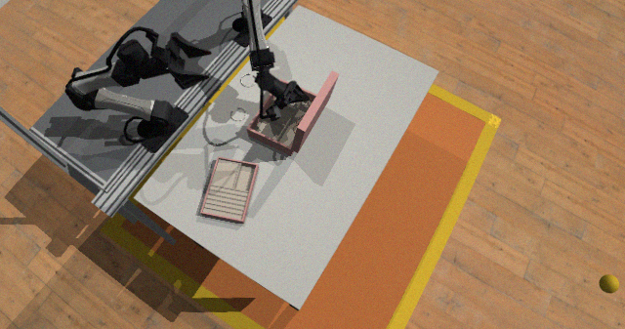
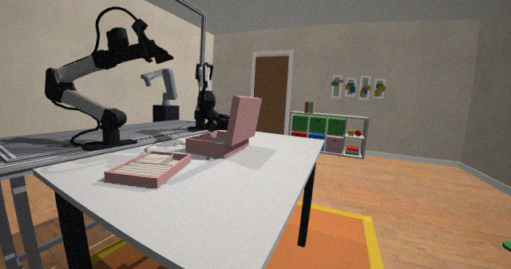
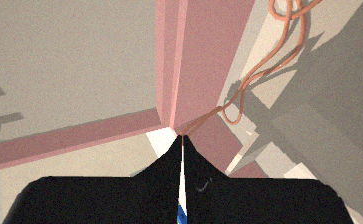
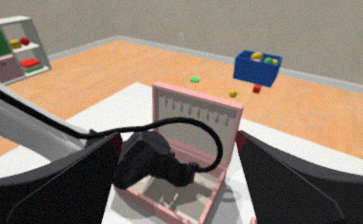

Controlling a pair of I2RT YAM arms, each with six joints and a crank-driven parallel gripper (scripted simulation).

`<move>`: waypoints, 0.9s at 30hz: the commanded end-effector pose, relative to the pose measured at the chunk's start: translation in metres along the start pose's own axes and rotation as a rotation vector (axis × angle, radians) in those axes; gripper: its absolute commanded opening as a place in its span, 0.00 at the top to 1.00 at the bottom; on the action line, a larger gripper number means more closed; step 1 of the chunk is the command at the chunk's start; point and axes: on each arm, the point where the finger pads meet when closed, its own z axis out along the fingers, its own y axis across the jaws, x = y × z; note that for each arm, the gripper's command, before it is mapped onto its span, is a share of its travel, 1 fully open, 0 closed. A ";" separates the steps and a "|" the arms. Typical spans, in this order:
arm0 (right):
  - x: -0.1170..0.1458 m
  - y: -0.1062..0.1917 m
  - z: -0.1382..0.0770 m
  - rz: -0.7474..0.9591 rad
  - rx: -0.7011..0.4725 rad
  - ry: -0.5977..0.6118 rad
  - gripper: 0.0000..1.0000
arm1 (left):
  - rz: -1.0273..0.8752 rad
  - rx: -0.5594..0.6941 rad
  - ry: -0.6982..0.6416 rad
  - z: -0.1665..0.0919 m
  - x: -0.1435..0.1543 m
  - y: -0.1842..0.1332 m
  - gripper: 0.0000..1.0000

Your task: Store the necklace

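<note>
Top view: you have one jewelry box (image 1: 270,143) (image 2: 205,147) (image 3: 209,55) (image 4: 149,209), one raised lid (image 1: 317,109) (image 2: 244,119) (image 3: 72,60) (image 4: 192,107), one separate tray (image 1: 209,187) (image 2: 132,179) and two arms. Two bangles are distinguishable, one (image 1: 241,80) and another (image 1: 231,115), both outside the box on its arm-mount side. The tray lies flat near the box, apart from it.

One necklace (image 3: 302,35) is found. Your left wrist view shows it orange-brown, thin and cord-like, in a doubled strand. It runs from the left gripper (image 1: 312,100) (image 3: 182,136) past the box's pink wall, makes a small drooping loop, then gathers in larger loops over the box's pale interior. You cannot confirm from these views which compartment lies beneath it, nor that all of it is inside.

Your left gripper is clenched on the necklace at its fingertips. Your right gripper (image 1: 210,65) (image 2: 172,57) (image 4: 178,134) is released, fingers wide apart, holding nothing, well apart from the box.
</note>
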 end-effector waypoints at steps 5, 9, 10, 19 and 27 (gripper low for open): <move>-0.013 -0.002 0.001 0.000 0.014 -0.034 0.00 | -0.062 -0.055 -0.061 0.000 -0.014 0.019 1.00; -0.013 -0.002 0.001 0.000 0.014 -0.034 0.00 | -0.065 -0.055 -0.061 0.000 -0.014 0.019 1.00; -0.013 -0.002 0.001 0.000 0.014 -0.034 0.00 | -0.065 -0.055 -0.061 0.000 -0.014 0.019 1.00; -0.013 -0.002 0.001 0.000 0.014 -0.034 0.00 | -0.065 -0.056 -0.060 0.000 -0.014 0.019 1.00; -0.013 -0.002 0.001 0.000 0.014 -0.034 0.00 | -0.062 -0.056 -0.048 -0.031 -0.005 0.019 0.68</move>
